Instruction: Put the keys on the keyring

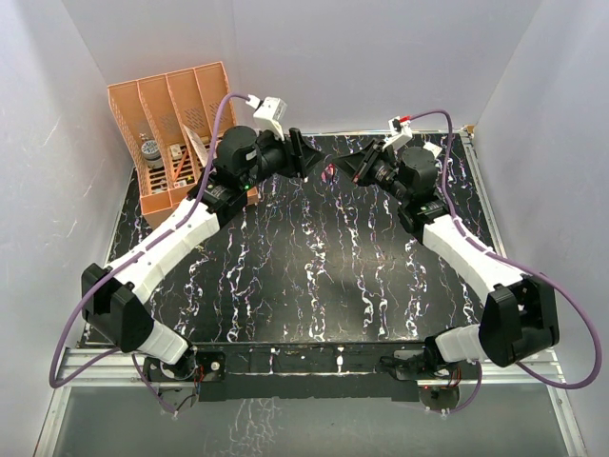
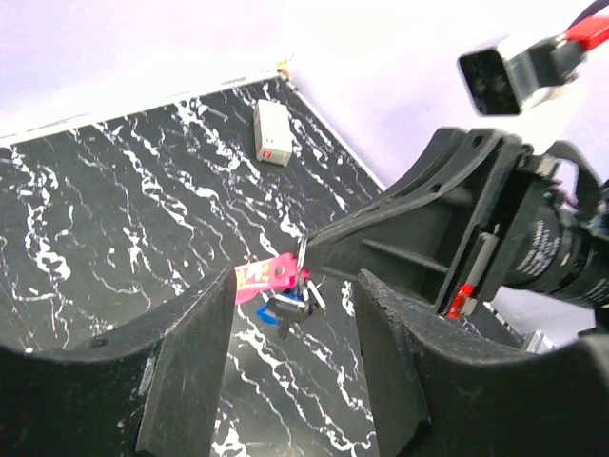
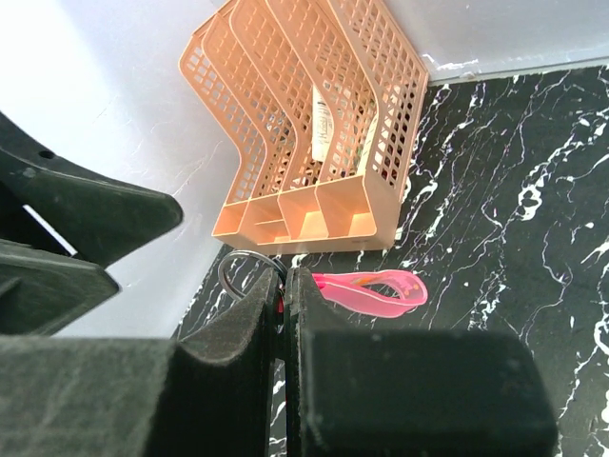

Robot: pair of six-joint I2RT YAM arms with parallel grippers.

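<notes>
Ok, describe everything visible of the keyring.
The keyring is a glossy pink strap folded into a flat loop, joined to a thin grey metal ring. The right gripper is shut on its ring end, so the strap juts out sideways, seemingly clear of the table. In the left wrist view, a blue-headed key and a darker key hang beneath the ring.
</notes>
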